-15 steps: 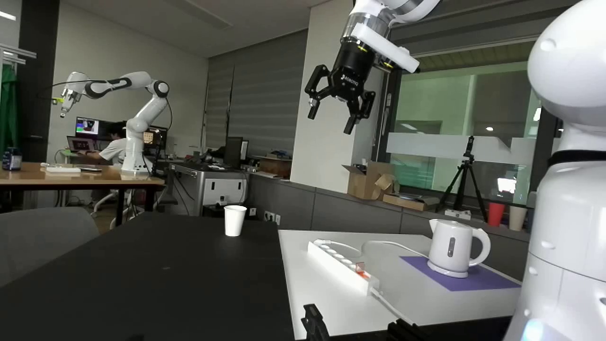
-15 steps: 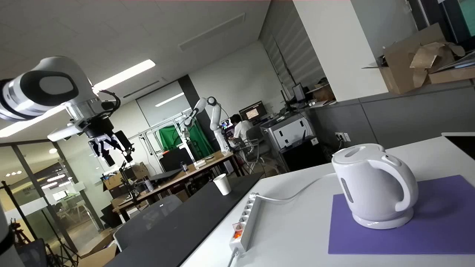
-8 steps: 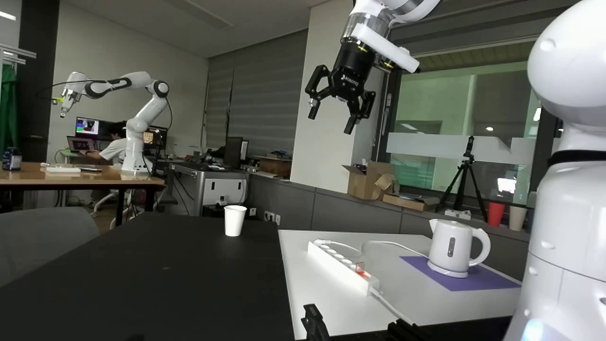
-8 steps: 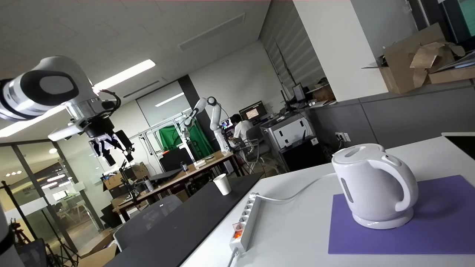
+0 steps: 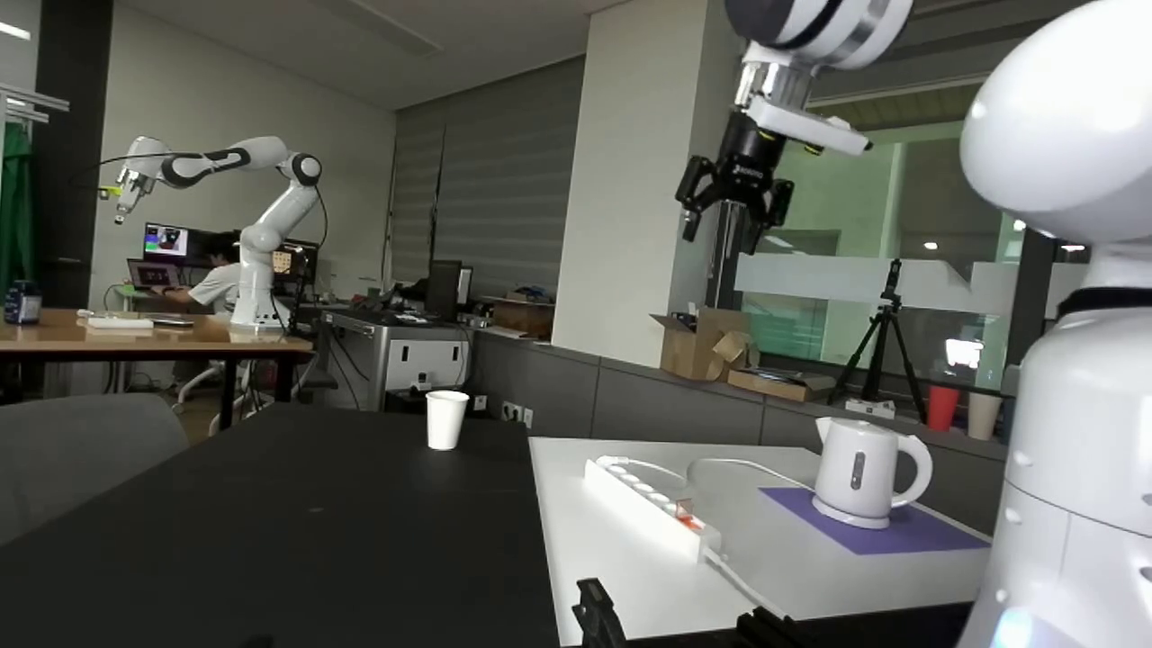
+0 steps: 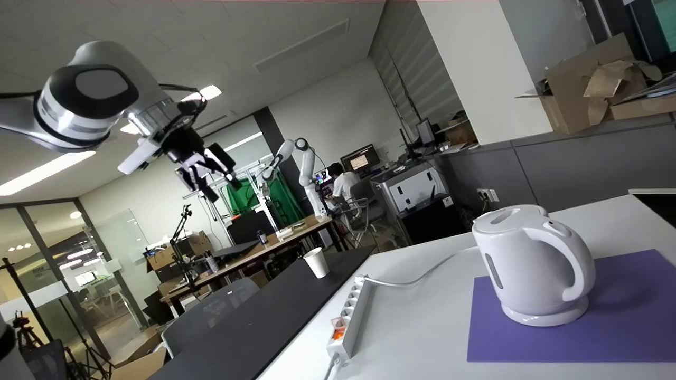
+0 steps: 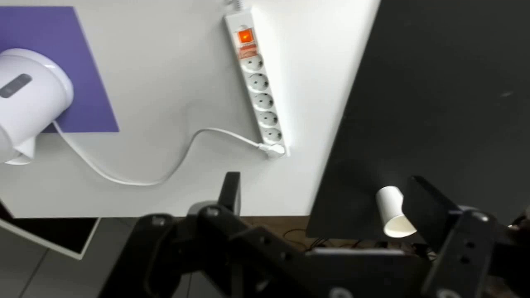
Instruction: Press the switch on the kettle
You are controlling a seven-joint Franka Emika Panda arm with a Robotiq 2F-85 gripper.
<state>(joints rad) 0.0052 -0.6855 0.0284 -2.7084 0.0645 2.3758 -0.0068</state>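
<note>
Fingers (image 7: 428, 212) apart, partly hiding cup (image 7: 390, 207); wrist view crops kettle (image 7: 39, 97), its switch unclear.

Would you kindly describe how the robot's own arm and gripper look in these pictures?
The arm is glossy white and rounded, with black bands and silvery sections towards the wrist, where a white bar-shaped housing and a dark curving cable show. The gripper is black, with two angular, jointed fingers; its pale lettering is too blurred to read.

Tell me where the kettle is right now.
In both exterior views, the kettle stands on the purple sheet at the right of the picture, with the white power strip to its left.
</note>
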